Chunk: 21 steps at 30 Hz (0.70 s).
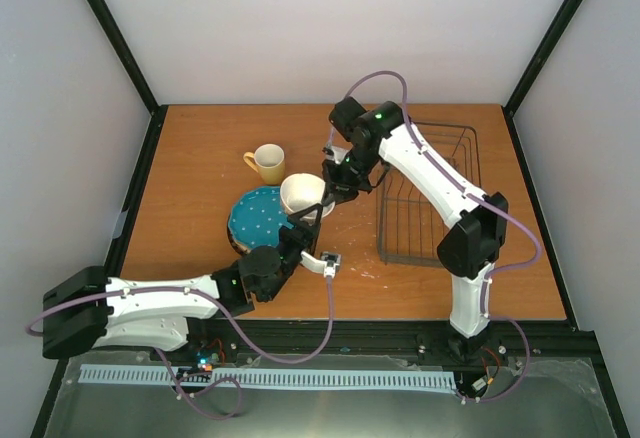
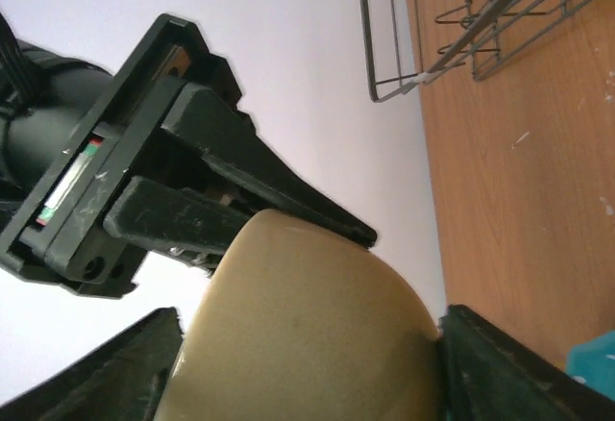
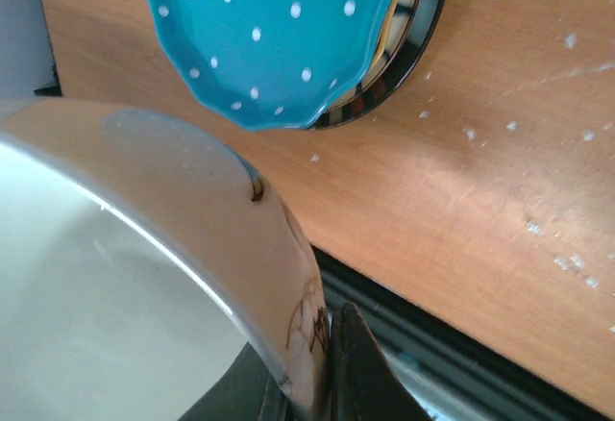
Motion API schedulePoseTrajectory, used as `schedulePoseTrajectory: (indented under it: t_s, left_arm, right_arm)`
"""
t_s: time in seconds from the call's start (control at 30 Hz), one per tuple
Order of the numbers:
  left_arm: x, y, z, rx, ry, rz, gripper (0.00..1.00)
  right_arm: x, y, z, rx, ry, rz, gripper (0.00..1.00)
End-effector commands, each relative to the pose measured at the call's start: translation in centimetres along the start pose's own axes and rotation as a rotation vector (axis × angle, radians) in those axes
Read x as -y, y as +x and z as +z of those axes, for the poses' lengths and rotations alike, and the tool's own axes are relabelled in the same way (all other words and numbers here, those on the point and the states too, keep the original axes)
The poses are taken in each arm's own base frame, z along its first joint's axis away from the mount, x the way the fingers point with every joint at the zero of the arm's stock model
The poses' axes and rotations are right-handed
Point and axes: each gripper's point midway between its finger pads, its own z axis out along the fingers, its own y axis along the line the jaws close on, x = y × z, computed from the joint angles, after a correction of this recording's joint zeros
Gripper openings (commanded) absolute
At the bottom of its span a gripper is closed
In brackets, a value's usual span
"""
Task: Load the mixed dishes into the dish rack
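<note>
Gripping the rim of the small cream-white bowl, the right gripper is clamped narrow on it and holds it raised off the table, just left of the dish rack. The left gripper stands wide, with its fingers flanking the bowl's outer wall; whether it clamps the bowl cannot be determined. The teal dotted plate tops a stack farther left of the rack. The yellow mug stands upright, also well left of the rack.
</note>
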Motion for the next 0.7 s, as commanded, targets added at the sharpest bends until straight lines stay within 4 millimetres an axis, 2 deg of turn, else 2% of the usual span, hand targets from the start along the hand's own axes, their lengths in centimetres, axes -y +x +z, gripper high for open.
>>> schedulePoseTrajectory:
  t_s: [0.0, 0.07, 0.17, 0.23, 0.27, 0.67]
  left_arm:
    - [-2.1, -0.3, 0.7, -0.021, -0.009, -0.052, 0.57]
    - [-2.2, -0.4, 0.9, -0.028, 0.012, -0.07, 0.37]
    - [-2.7, -0.5, 1.2, -0.038, 0.033, -0.102, 0.15]
    - [-2.7, -0.4, 1.3, -0.049, 0.05, -0.113, 0.03]
    - [-3.0, -0.4, 1.4, -0.053, 0.047, -0.12, 0.01]
    - [-4.8, 0.2, 1.0, -0.064, 0.026, -0.165, 0.01]
  right_arm:
    - [-2.0, 2.2, -1.6, -0.009, -0.069, -0.033, 0.03]
    - [-2.0, 2.2, -1.6, -0.008, -0.07, -0.035, 0.03]
    - [-2.0, 2.1, -1.6, -0.006, -0.069, -0.037, 0.03]
    - [-2.0, 2.0, -1.6, -0.005, -0.068, -0.039, 0.03]
    - [-2.0, 2.0, -1.5, -0.007, -0.066, -0.039, 0.03]
    - [-1.6, 1.8, -1.2, -0.009, -0.052, -0.04, 0.03]
